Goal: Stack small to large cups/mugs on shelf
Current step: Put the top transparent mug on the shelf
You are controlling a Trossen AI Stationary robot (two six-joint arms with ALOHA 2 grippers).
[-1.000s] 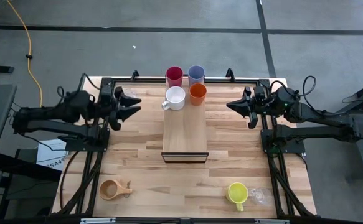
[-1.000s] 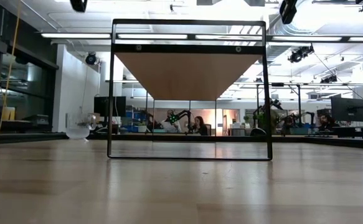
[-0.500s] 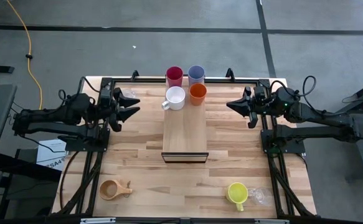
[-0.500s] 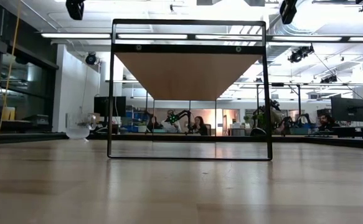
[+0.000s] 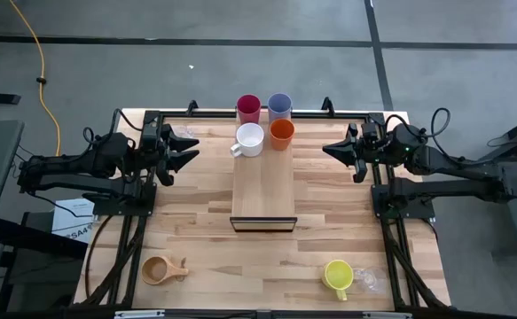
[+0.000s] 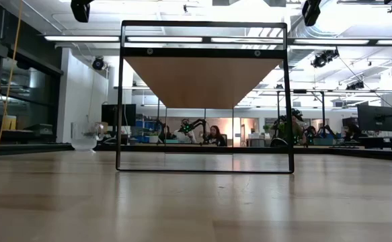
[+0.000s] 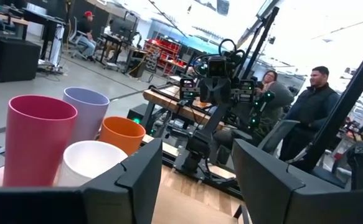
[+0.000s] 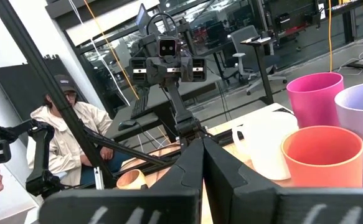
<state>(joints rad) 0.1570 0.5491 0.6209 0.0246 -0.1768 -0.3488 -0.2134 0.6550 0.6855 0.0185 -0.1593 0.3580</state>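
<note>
Left gripper (image 5: 190, 149), jaws spread and empty, hovers centre-left of the high view. Right gripper (image 5: 327, 151), jaws closed and empty, hovers centre-right. Four cups (image 5: 265, 123) cluster at the shelf's (image 5: 262, 190) upper end.

**Bright, even light; soft wrist views**

High view evenly lit, sharp, faint short shadows beside the cups. Low view: ceiling light strips (image 6: 202, 39) glare along the top, foreground tabletop (image 6: 196, 208) blurred. Left wrist view blown out white at upper right, near fingers (image 7: 137, 180) dark and out of focus. Right wrist view soft, window glare upper middle.
</note>
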